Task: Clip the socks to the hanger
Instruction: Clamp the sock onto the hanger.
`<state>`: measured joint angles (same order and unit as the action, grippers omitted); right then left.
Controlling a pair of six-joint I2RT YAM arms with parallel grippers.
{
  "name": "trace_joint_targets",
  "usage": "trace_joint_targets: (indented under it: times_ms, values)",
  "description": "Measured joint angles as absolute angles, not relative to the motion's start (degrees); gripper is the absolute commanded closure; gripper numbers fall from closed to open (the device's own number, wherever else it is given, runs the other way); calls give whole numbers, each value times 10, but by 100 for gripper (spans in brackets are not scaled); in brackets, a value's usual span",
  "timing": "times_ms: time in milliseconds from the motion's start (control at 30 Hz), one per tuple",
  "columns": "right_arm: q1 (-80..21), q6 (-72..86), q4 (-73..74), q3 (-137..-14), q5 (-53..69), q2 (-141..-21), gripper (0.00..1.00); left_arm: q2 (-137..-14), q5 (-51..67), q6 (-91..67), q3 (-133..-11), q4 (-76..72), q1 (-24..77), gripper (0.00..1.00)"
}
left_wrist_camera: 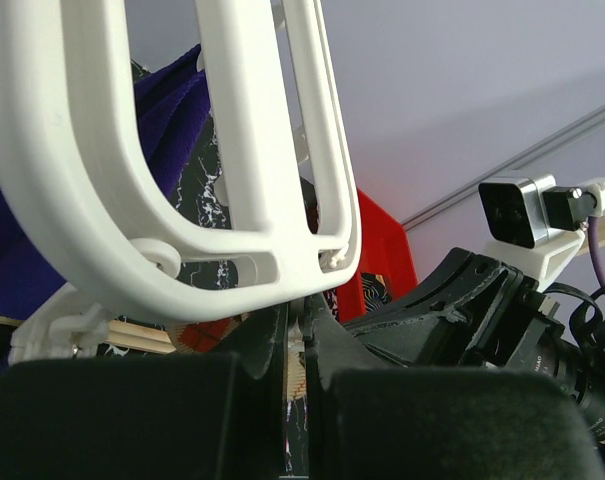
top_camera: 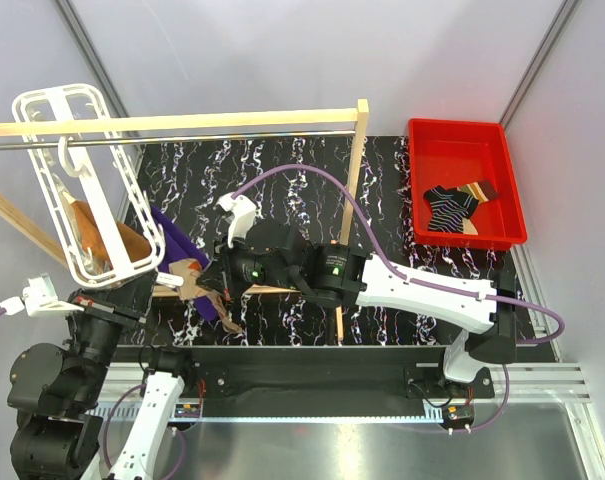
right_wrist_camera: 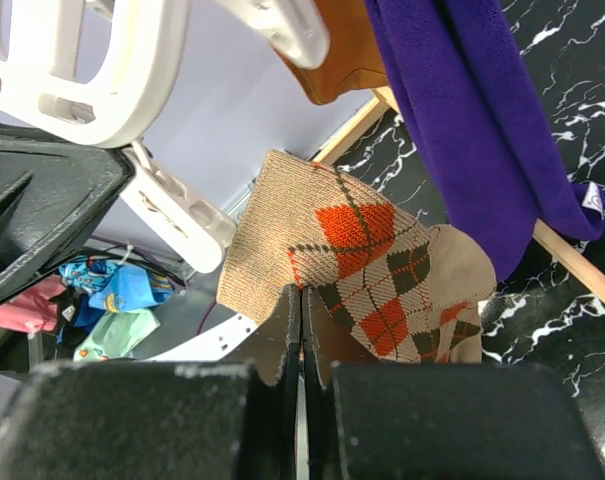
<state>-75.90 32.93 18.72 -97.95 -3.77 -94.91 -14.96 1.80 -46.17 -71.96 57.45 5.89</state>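
The white hanger hangs from the metal rod at the far left. An orange-brown sock and a dark purple sock hang from it. My right gripper is shut on a tan sock with an orange argyle pattern, held just under the hanger's lower corner, beside a white clip. My left gripper is shut at the hanger's lower rim, with a thin white piece, seemingly a clip, between its tips. A black striped sock lies in the red bin.
A wooden-post frame with a metal rod spans the back of the black marbled table. The red bin sits at the back right with more socks in it. Both arms crowd the left front.
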Motion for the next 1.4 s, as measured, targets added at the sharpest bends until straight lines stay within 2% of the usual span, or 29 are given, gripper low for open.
trace_joint_targets:
  times_ms: [800, 833, 867, 900, 1000, 1233, 1400]
  values:
    - [-760, 343, 170, -1012, 16, -962, 100, -150, 22, -462, -720, 573, 59, 100]
    - [-760, 344, 170, -1013, 18, -963, 100, -150, 22, -461, -720, 573, 59, 98]
    - [-760, 344, 169, -1013, 22, -965, 100, -150, 22, -461, -720, 573, 59, 91]
    - [-760, 344, 169, -1013, 25, -966, 100, -150, 22, -460, -720, 574, 59, 81]
    - [-760, 344, 168, -1013, 29, -970, 100, -149, 23, -457, -720, 575, 59, 64]
    - [-760, 343, 161, -1013, 31, -974, 100, -134, 30, -454, -720, 605, 59, 51]
    - [-760, 336, 159, -1013, 21, -974, 100, -119, 39, -444, -720, 613, 59, 36]
